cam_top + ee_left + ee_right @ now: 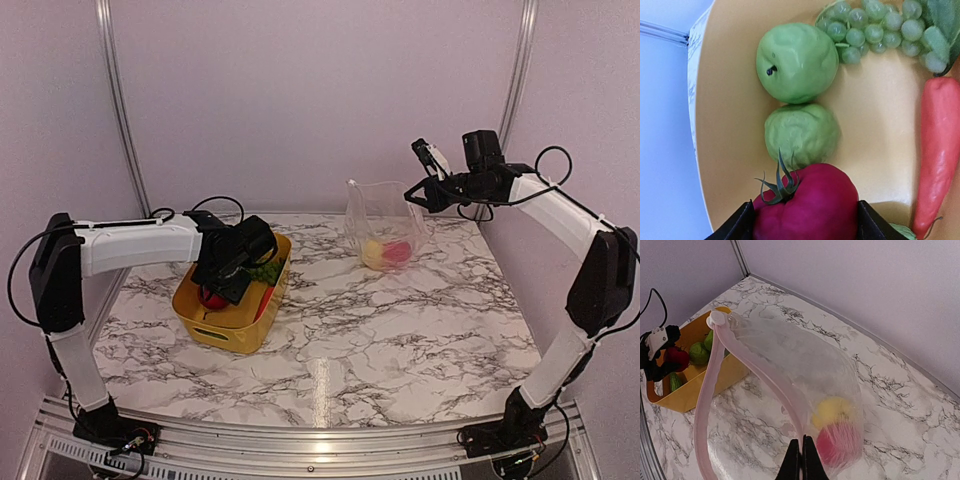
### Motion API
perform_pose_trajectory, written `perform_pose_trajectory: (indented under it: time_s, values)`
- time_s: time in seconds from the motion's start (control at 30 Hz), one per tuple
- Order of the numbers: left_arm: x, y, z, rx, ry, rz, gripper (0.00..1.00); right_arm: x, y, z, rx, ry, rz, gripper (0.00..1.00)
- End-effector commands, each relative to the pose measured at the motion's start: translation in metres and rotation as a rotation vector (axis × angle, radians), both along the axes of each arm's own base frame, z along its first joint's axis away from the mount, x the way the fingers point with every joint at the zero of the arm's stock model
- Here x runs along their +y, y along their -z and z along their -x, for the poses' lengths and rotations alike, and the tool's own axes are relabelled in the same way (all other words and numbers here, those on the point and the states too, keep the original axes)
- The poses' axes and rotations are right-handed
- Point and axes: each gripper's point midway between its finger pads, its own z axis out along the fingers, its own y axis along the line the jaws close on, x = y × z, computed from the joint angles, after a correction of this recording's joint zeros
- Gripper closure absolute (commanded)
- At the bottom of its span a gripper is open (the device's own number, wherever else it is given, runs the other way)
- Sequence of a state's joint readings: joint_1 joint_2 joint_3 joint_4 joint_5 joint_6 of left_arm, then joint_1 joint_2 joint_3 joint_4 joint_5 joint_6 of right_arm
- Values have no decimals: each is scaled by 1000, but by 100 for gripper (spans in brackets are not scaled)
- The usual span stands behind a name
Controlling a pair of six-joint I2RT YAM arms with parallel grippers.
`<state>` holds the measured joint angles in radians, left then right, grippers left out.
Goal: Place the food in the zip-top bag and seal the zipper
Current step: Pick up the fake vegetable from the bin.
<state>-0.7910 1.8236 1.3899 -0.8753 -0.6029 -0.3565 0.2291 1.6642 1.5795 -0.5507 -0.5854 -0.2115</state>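
Observation:
My left gripper (803, 220) is down in the yellow bin (232, 318), shut on a dark red tomato (807, 205) with a green stem. Beyond it in the bin lie two green fruits (796, 60), green grapes (880, 30) and a red pepper (939, 150). My right gripper (801, 460) is shut on the pink zipper strip (760, 372) of the clear zip-top bag (805, 365) and holds its mouth up and open. A yellow piece (832, 411) and a red piece (840, 442) lie inside the bag. The bag stands at the back centre (385, 225).
The bin sits left of centre on the marbled table (400, 320). Purple walls close the back and sides. A white slider tab (717, 318) sits at the far end of the zipper strip.

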Motion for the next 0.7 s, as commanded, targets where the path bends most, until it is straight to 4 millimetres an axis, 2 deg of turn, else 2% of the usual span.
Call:
perform_pose_trajectory:
  time_s: [0.0, 0.17, 0.37, 0.53, 0.67]
  values:
    - [-14, -38, 0, -42, 20, 77, 44, 3, -10, -5, -21, -8, 7, 100]
    - [-45, -82, -11, -103, 67, 223, 44, 4, -17, -17, -16, 0, 16, 100]
    - [-100, -150, -21, -227, 202, 480, 46, 1, -41, -37, -65, 33, 45, 100]
    - [-137, -209, -22, -359, 310, 737, 46, 11, -50, -32, -73, 4, 28, 100]
    - [-162, -253, -12, -451, 425, 965, 47, 22, -44, -22, -50, -26, 21, 100]
